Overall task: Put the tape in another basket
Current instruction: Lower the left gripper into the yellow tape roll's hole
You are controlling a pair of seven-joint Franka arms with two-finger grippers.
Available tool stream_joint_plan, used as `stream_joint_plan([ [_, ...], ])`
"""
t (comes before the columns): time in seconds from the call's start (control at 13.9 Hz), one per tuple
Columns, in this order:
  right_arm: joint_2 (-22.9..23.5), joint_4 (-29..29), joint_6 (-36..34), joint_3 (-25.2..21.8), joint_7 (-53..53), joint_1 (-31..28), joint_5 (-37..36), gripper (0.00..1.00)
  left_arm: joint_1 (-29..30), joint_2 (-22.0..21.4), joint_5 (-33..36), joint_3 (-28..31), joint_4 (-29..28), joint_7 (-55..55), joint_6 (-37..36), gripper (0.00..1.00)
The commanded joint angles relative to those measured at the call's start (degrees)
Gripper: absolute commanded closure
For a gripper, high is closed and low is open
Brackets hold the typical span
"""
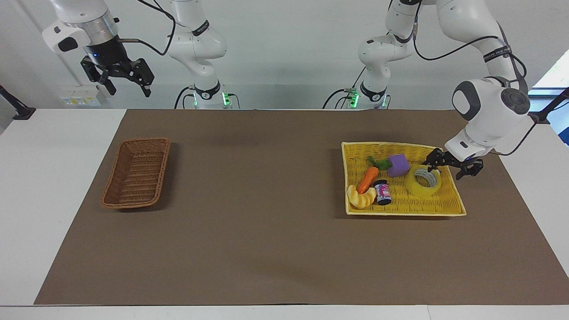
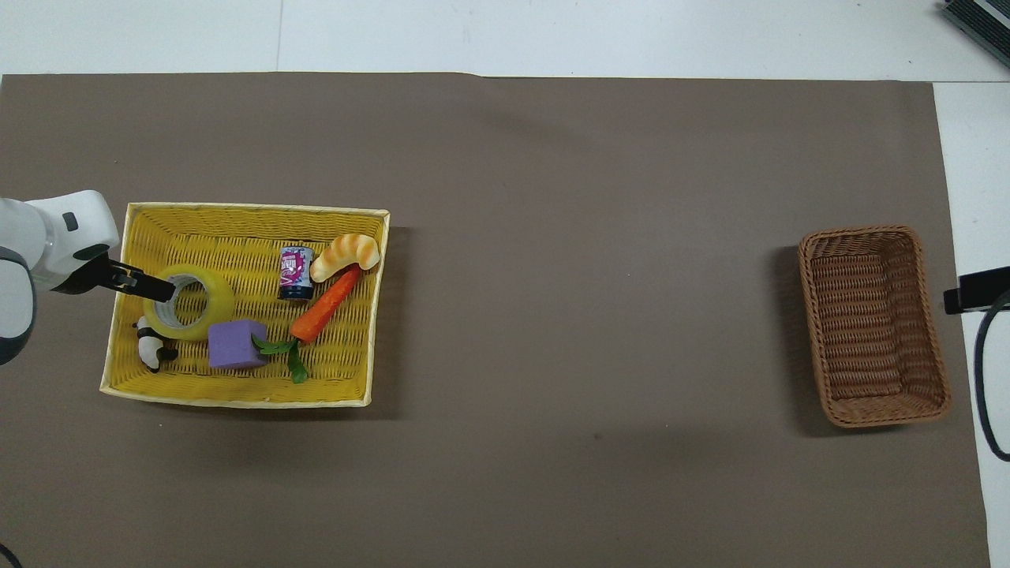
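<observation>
The tape (image 1: 423, 181) lies unlifted in the yellow basket (image 1: 444, 206), the left tool (image 1: 450, 166) spread apart low by its rim, seemingly not yet gripping, while the right tool (image 1: 119, 78) waits released above the empty brown basket (image 1: 136, 172)

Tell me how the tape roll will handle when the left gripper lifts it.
The tape lies flat in the yellow basket, so it probably won't roll. Its hollow core suggests it's light, and likely stiff. The glossy side may slip in the left gripper.
</observation>
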Motion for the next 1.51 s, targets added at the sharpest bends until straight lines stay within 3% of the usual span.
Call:
stream_joint_plan([
  [0.0, -0.3, -0.5, 0.7, -0.1, -1.4, -0.2, -0.6, 0.0, 0.8, 1.6, 0.6, -0.5, -1.0, 0.9, 3.0, 0.0],
  [0.36, -0.3, -0.5, 0.7, -0.2, -1.4, -0.2, -0.6, 0.0, 0.9, 2.3, 0.6, -0.5, -3.3, 0.6, 5.7, 0.4],
  [0.86, -0.3, -0.5, 0.7, -0.2, -1.4, -0.2, -0.6, 0.0, 0.9, 5.6, 0.6, -0.3, -4.6, 0.2, 7.7, 0.46],
  [0.93, -0.3, -0.5, 0.7, -0.2, -1.4, -0.2, -0.6, 0.0, 0.9, 6.4, 0.6, -0.3, -4.6, 0.0, 8.2, 0.55],
  [1.08, -0.3, -0.5, 0.7, -0.2, -1.4, -0.2, -0.6, 0.0, 1.1, 6.6, 0.6, -0.3, -4.1, 0.4, 7.6, 1.0],
  [1.43, -0.4, -0.5, 0.7, -0.2, -1.4, -0.2, -0.6, 0.0, 2.3, 5.9, 0.6, -0.3, 0.3, 0.2, 0.9, 1.0],
])
